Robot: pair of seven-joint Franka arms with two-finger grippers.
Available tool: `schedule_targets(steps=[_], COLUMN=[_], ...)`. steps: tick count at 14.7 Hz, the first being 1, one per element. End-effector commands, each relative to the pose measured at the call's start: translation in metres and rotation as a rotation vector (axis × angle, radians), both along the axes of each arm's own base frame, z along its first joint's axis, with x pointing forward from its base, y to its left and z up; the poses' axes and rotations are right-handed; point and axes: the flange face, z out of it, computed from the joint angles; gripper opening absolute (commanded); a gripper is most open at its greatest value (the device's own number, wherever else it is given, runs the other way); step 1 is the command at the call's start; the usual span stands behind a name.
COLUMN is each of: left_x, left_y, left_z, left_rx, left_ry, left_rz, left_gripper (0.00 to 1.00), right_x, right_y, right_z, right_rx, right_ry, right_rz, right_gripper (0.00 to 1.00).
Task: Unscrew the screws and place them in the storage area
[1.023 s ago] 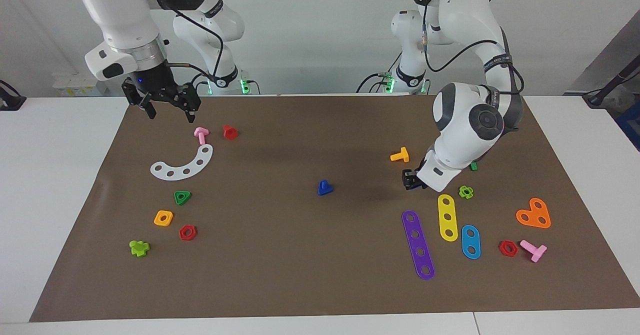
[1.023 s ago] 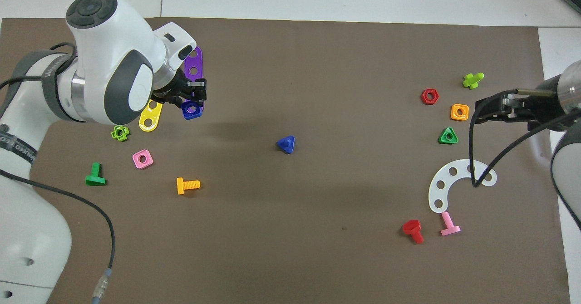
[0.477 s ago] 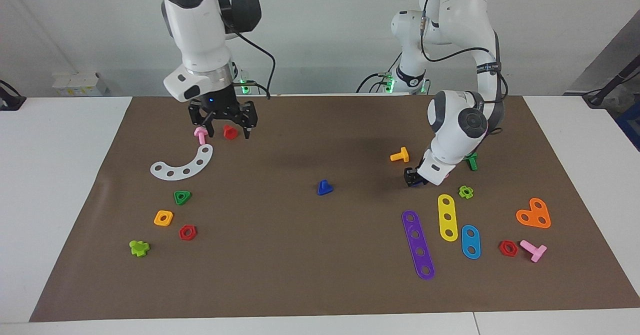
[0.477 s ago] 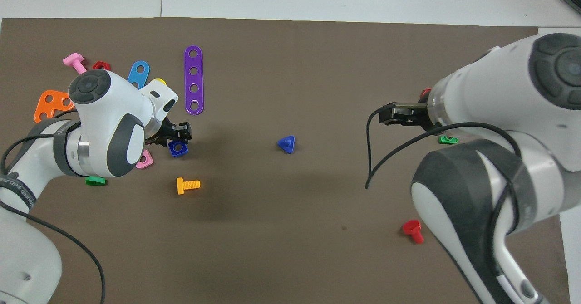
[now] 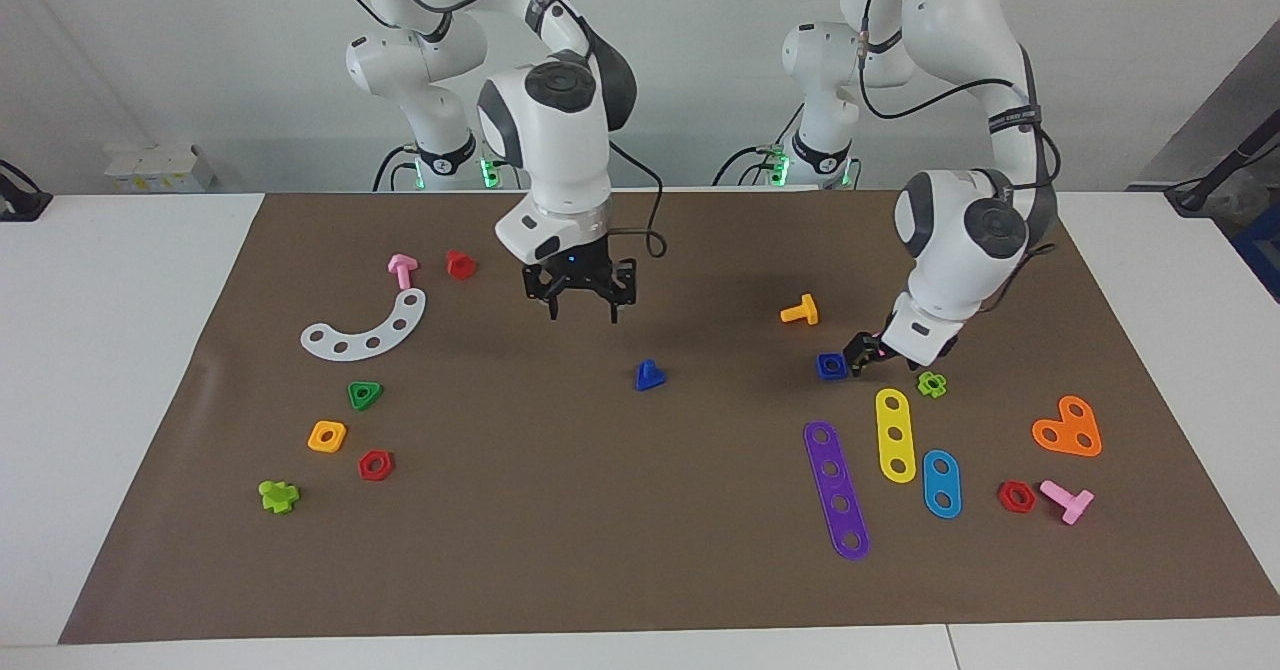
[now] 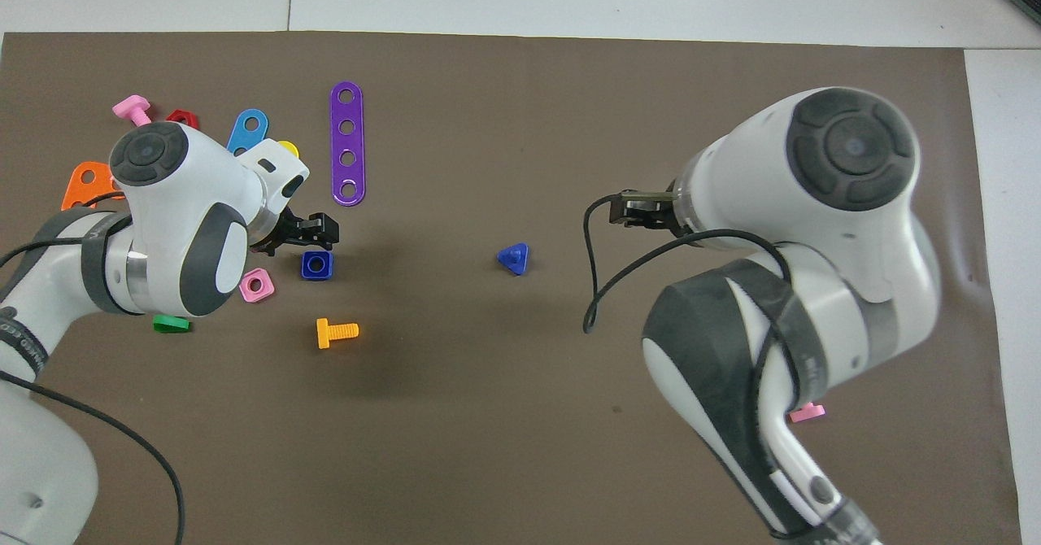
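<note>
Blue screw: the blue screw [image 5: 650, 375] sits alone on the brown mat [image 5: 600, 550] mid-table, head down and stem up, just below and toward the left arm's side of the right gripper [image 5: 582, 308] in the facing view; nothing touches it.
Right gripper: hangs above the mat close to the screw, fingertips clearly apart and pointing down, holding nothing.
Left gripper: the left gripper [image 5: 858, 351] is low over the mat just beside the blue square nut [image 5: 830, 366]; its fingers are apart and the nut lies free on the mat, no longer clamped.
Storage area: the stretch with the white curved strip [image 5: 366, 331], green nut [image 5: 365, 394], orange nut [image 5: 327, 436] and red nut [image 5: 375, 465], well away from the right gripper toward the right arm's end.
Done so far: screw and nut lie apart, so I judge the unscrewing finished.
Left to do: the screw is not yet picked up, carried to the storage area or set down there.
Changed since a second ago: the right arm has swung from the orange nut and green nut in the storage area to the middle of the table; the left gripper, then closed on the blue nut, has let it go.
Unchanged: the blue screw has stayed in the same spot.
</note>
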Motion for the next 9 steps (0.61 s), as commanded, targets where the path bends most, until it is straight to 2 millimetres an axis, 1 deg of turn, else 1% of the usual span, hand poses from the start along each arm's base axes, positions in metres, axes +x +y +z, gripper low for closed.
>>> schedule_targets(steps=[1,2,3,4,5,6,7,8,9], left_x=[0.005,-0.001,-0.008,-0.015,-0.021,-0.028,-0.037,-0.043,-0.047], left_y=[0.056,0.085,0.111,0.122,0.124,0.124,0.124,0.123,0.121], left_z=[0.046,0.064,0.079,0.096,0.115,0.14,0.164,0.18,0.197], left_rx=[0.009,0.003,0.0,-0.002,-0.001,0.001,0.003,0.0,-0.001], left_ry=[0.038,0.019,-0.002,-0.018,-0.039,-0.077,-0.109,-0.119,-0.116], left_rz=[-0.034,-0.034,-0.041,-0.049,-0.045,-0.037,-0.033,-0.03,-0.031], left_gripper=[1.0,1.0,1.0,1.0,1.0,1.0,1.0,1.0,1.0], right_x=[0.012,0.015,0.015,0.013,0.014,0.015,0.014,0.011,0.011], right_y=[0.017,0.018,0.026,0.042,0.048,0.049,0.053,0.061,0.069], right_z=[-0.019,-0.026,-0.039,-0.051,-0.061,-0.072,-0.088,-0.099,-0.101], right_rx=[0.007,0.007,0.001,0.007,0.006,-0.014,-0.036,-0.038,-0.016], right_ry=[-0.027,-0.027,-0.014,-0.016,-0.015,-0.011,-0.001,0.003,-0.017], right_rz=[-0.003,-0.002,0.008,0.028,0.037,0.047,0.062,0.076,0.081], right_gripper=[0.85,0.84,0.83,0.8,0.78,0.73,0.67,0.65,0.65])
